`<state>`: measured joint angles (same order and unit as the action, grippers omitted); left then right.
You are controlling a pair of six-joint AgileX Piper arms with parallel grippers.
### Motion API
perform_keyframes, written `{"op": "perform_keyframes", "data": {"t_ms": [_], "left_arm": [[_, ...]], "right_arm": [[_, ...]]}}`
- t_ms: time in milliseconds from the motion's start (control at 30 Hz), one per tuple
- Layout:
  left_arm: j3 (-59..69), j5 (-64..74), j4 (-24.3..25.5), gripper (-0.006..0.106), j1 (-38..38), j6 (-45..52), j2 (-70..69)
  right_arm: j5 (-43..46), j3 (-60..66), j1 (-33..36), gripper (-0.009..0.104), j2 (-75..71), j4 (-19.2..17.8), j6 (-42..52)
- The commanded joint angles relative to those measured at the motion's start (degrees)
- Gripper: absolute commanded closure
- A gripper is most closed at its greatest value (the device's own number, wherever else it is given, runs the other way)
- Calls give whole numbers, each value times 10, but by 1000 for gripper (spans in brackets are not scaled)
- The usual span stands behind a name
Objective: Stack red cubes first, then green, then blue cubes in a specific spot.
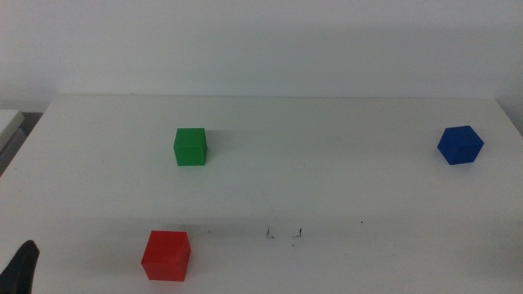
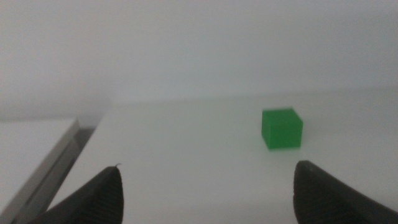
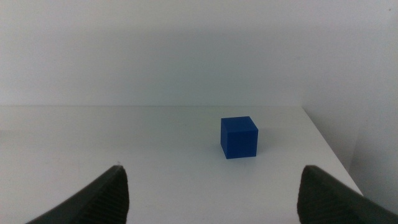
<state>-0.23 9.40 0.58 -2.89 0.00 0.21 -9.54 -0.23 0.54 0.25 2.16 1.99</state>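
Left hand and right hand gape; matte red cube untouched.

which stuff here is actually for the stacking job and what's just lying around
For the job: red cube; green cube; blue cube; pen-tick spot; left gripper and right gripper, both open.

Lying about: lone black speck; white table.

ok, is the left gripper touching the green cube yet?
Apart. In the left wrist view the left gripper has its jaws wide open with bare white table between them and the green cube, which sits well beyond the tips.
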Motion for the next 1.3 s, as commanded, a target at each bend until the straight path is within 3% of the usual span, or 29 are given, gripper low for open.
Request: {"op": "perform_keyframes", "data": {"t_ms": [0, 300, 500, 667, 867, 1033, 1267], "left_arm": [[-31, 29, -6, 7, -1, 0, 23], [-369, 409, -72, 7, -1, 0, 351], [-448, 452, -150, 7, -5, 19, 542], [-451, 441, -155, 7, -68, -4, 637], [-451, 406, -88, 7, -175, -166, 696], [-455, 370, 7, 7, -239, -260, 724], [-506, 390, 20, 7, -241, -261, 812]], "right_arm": [[6, 2, -5, 2, -2, -3, 4], [6, 2, -5, 2, -2, -3, 4], [6, 2, -5, 2, -2, -3, 4], [6, 2, -5, 2, -2, -3, 4], [6, 2, -5, 2, -2, -3, 4], [6, 2, -5, 2, -2, -3, 4], [6, 2, -5, 2, -2, -3, 4]]}}
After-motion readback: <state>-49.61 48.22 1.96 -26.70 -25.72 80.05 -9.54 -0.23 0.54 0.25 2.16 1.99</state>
